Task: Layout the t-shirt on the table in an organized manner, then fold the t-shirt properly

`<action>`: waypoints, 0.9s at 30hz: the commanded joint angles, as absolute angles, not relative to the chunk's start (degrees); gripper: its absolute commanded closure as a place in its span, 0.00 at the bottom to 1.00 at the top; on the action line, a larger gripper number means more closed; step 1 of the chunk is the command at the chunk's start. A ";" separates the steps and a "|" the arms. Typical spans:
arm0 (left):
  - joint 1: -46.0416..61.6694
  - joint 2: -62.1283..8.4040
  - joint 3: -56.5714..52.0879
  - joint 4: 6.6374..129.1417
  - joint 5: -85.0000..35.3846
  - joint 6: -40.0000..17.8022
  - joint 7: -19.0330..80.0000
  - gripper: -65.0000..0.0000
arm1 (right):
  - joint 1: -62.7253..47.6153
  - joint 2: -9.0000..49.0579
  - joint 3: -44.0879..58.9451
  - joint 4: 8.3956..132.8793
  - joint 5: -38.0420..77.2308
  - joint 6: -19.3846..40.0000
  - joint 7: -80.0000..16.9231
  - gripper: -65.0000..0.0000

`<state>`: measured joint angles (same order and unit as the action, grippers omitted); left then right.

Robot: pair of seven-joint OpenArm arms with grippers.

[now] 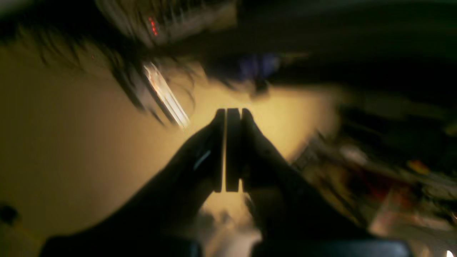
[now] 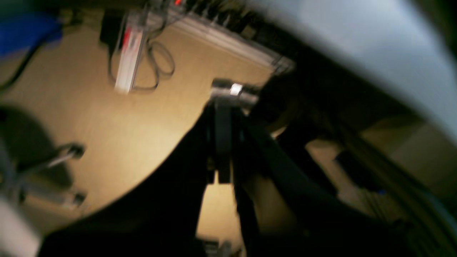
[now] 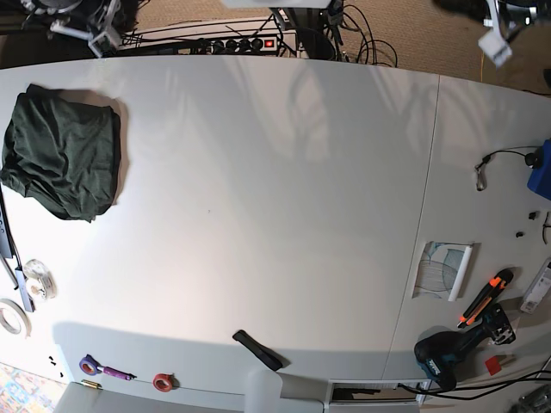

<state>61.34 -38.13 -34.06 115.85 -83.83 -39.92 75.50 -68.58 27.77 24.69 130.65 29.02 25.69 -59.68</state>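
Note:
The dark green t-shirt [image 3: 62,151] lies folded into a rough square at the far left of the white table [image 3: 275,215] in the base view. Neither wrist view shows it. My left gripper [image 1: 232,110] is shut with nothing between its fingers and hangs over tan floor; the frame is blurred. My right gripper [image 2: 224,104] also looks shut and empty, over the floor beside the table's edge [image 2: 357,43]. In the base view only parts of the two arms show, at the top right [image 3: 498,34] and the top left [image 3: 90,24], both off the table.
A power strip [image 3: 232,43] and cables run along the back edge. Tape rolls [image 3: 39,280] sit at the left edge. A drill [image 3: 448,353], an orange cutter [image 3: 485,297] and a small white frame [image 3: 443,268] lie at the right front. A black strip [image 3: 258,350] lies near the front.

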 commanded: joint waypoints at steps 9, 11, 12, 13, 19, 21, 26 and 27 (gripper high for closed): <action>69.28 -49.15 -12.43 101.51 -65.34 -40.00 50.22 1.00 | -66.04 29.23 15.00 97.36 26.89 27.57 -45.23 1.00; 64.82 -50.19 -4.78 95.88 -57.32 -40.00 42.46 1.00 | -60.36 29.39 10.33 84.38 26.98 27.62 -42.17 1.00; 61.89 -50.15 -1.08 92.79 -53.21 -40.00 38.63 1.00 | -56.93 29.32 7.81 77.56 26.98 27.62 -40.51 1.00; 58.76 -50.00 2.59 89.60 -49.36 -40.00 34.85 1.00 | -53.30 29.19 5.10 70.65 26.96 27.62 -38.37 1.00; 38.41 -42.63 19.92 69.73 -32.58 -35.24 20.23 1.00 | -30.30 25.32 -9.13 32.40 26.94 27.55 -19.20 1.00; 32.03 -38.35 23.83 63.11 -29.78 -30.37 17.87 1.00 | -23.44 23.29 -12.43 24.10 26.96 27.44 -14.26 1.00; 19.62 -26.83 29.95 47.72 -28.08 -18.11 13.58 1.00 | -11.55 18.04 -16.56 17.08 26.94 24.29 -15.42 1.00; 17.76 -24.56 30.35 45.17 -28.05 -15.92 12.93 1.00 | -10.02 16.88 -16.49 17.15 26.94 21.89 -15.99 1.00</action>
